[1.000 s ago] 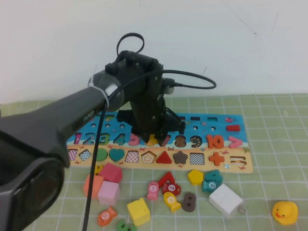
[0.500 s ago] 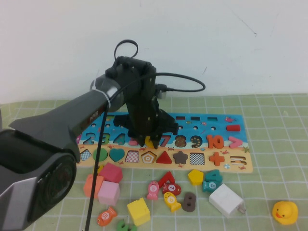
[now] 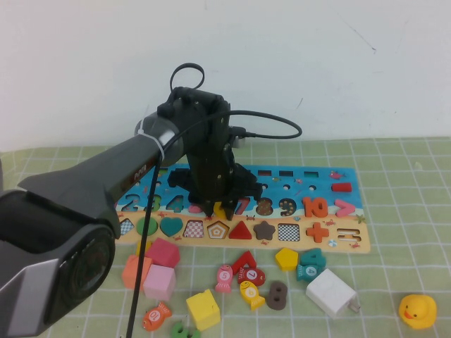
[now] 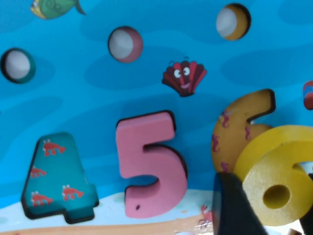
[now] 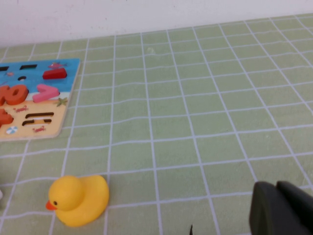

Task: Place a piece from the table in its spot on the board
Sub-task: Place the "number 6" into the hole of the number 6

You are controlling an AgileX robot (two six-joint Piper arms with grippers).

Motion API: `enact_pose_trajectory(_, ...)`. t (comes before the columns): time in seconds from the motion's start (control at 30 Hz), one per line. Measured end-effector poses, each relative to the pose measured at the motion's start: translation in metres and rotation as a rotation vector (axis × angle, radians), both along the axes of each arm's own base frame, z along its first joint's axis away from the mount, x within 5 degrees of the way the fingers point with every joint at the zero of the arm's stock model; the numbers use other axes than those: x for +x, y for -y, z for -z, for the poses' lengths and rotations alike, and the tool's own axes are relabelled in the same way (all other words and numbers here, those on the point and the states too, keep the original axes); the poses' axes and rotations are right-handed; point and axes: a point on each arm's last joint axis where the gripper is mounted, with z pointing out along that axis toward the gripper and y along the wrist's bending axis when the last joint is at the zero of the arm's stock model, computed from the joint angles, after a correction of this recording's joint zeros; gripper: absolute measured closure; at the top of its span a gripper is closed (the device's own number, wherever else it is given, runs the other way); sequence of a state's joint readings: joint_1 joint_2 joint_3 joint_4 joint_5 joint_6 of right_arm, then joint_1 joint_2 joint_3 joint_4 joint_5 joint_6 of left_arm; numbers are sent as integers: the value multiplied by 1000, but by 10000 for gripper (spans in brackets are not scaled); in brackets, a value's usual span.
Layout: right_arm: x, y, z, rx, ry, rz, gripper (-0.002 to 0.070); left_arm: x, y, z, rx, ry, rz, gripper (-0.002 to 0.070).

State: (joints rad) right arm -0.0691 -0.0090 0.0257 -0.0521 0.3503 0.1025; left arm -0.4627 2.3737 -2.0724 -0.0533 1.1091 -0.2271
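My left gripper (image 3: pixel 220 209) reaches over the board (image 3: pixel 340 175) and is shut on the piece (image 3: pixel 221 210), a flat yellow numeral 6. In the left wrist view the piece (image 4: pixel 274 181) sits tilted between the dark fingers (image 4: pixel 232 205), just above the board's orange 6 recess (image 4: pixel 234 127), overlapping its lower part. A pink 5 (image 4: pixel 149 161) and an empty teal 4 (image 4: pixel 58 178) recess sit in the blue band beside it. My right gripper (image 5: pixel 281 210) hovers shut over the green gridded table (image 5: pixel 195 122), away from the board's right end (image 5: pixel 34 125); it does not show in the high view.
Loose blocks lie in front of the board: a pink cube (image 3: pixel 159 282), a yellow cube (image 3: pixel 203 308), a yellow pentagon (image 3: pixel 285 258) and a white block (image 3: pixel 332 292). A yellow rubber duck (image 3: pixel 417 310) sits at the front right, near my right gripper.
My left gripper has shifted slightly left and down toward the board's 6 recess, still holding the yellow piece. Nothing else has moved.
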Motion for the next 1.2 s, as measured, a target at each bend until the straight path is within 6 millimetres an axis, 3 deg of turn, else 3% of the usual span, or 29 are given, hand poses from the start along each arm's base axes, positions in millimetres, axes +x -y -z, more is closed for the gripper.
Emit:
enact_pose_trajectory(0.8, 0, 0, 0, 0, 0, 0, 678, 3, 0, -1, 0, 27, -9, 399)
enact_pose_trajectory(1.07, 0, 0, 0, 0, 0, 0, 678, 3, 0, -1, 3, 29, -9, 239)
enact_pose_trajectory(1.2, 0, 0, 0, 0, 0, 0, 678, 3, 0, -1, 4, 27, -8, 215)
